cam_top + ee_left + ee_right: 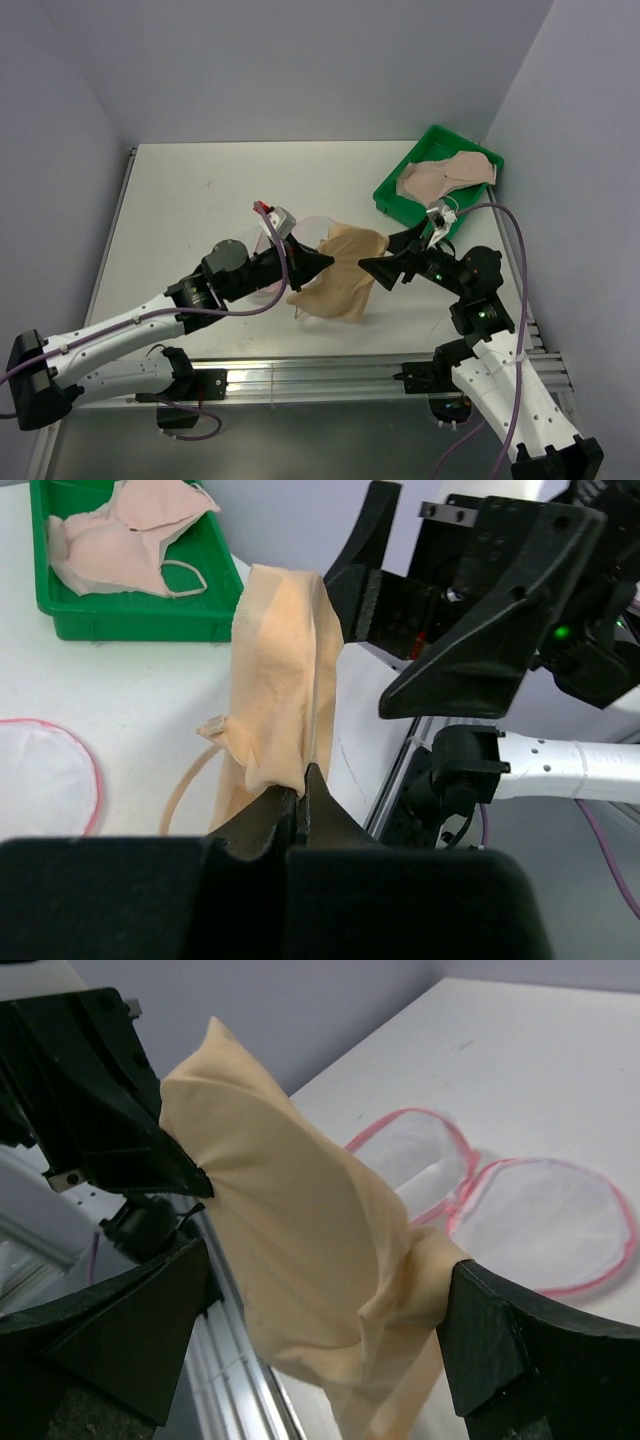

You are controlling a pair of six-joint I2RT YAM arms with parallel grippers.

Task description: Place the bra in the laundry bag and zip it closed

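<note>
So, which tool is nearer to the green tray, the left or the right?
The right. The right tool stands open just in front of the green tray; the left tool, shut on the bra, is farther away, toward the middle of the table.

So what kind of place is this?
Probably a robot lab cell: a white table enclosed by plain grey walls, with a left arm and right arm bolted to a metal rail.

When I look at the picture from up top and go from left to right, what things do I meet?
left hand, pinching the bra → the bra → right hand, open → green tray, with another garment inside
</note>
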